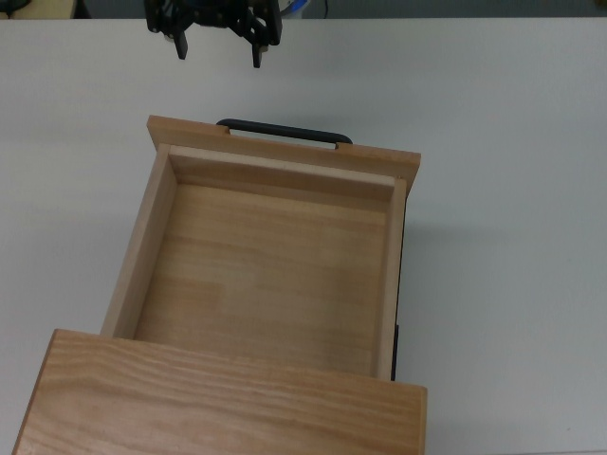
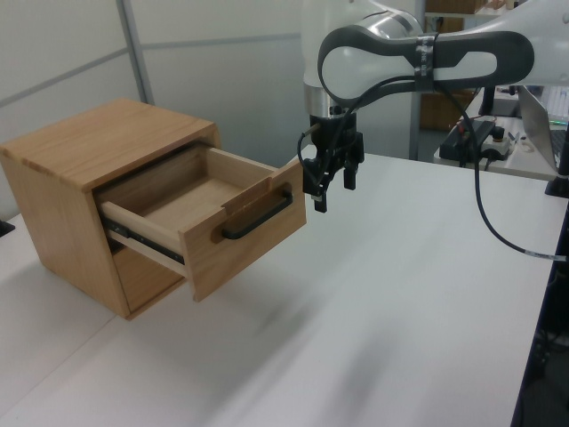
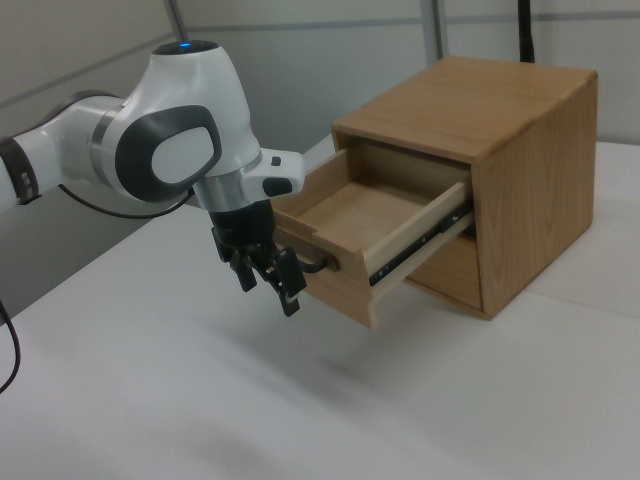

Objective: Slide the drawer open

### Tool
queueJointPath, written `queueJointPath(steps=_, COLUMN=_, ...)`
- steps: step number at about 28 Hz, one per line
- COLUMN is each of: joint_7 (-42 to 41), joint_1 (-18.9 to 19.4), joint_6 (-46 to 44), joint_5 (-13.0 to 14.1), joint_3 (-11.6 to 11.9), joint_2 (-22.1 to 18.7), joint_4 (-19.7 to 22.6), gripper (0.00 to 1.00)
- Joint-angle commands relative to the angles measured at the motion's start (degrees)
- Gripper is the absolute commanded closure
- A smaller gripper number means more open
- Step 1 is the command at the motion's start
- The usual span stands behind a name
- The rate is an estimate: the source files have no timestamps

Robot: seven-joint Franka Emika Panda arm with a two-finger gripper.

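At frame centre, drawer: the drawer [image 1: 270, 275] sits pulled well out of the cabinet [image 2: 84, 156]; in the top view its bare wooden floor fills the middle of the frame, with nothing lying in it.
Front panel: the flat panel [image 2: 244, 236] faces lower right in the left view and lower left in the right view.
Handle: the black bar handle [image 1: 283, 131] lies along the panel's outer face, at the upper centre of the top view; nothing touches it.
Gripper: the gripper [image 2: 333, 185] hangs at upper centre of the left view, just beside the panel's far end and apart from the handle; in the top view it shows at the upper left edge [image 1: 216, 43].
Jaws: the 2 fingers stand spread, holding nothing.
Arm: the white and grey arm [image 3: 160, 150] reaches in from the right view's left.
Table: a white table [image 2: 400, 302] carries the cabinet.
Cabinet top: bold-grained board [image 1: 218, 403] across the bottom of the top view.
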State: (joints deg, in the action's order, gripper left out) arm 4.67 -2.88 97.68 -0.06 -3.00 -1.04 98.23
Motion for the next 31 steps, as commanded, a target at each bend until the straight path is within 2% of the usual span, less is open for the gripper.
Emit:
queueJointPath(steps=1, joint_7=-1.4, joint_1=0.1, joint_6=-1.3, joint_5=-0.5, joint_3=-0.2, joint_2=0.3, joint_4=-0.3, gripper=0.0)
queueJointPath(steps=31, joint_7=-1.6, joint_1=0.1, joint_6=-2.1, joint_5=-0.6, joint_3=-0.2, joint_2=1.1, joint_4=-0.4, gripper=0.0)
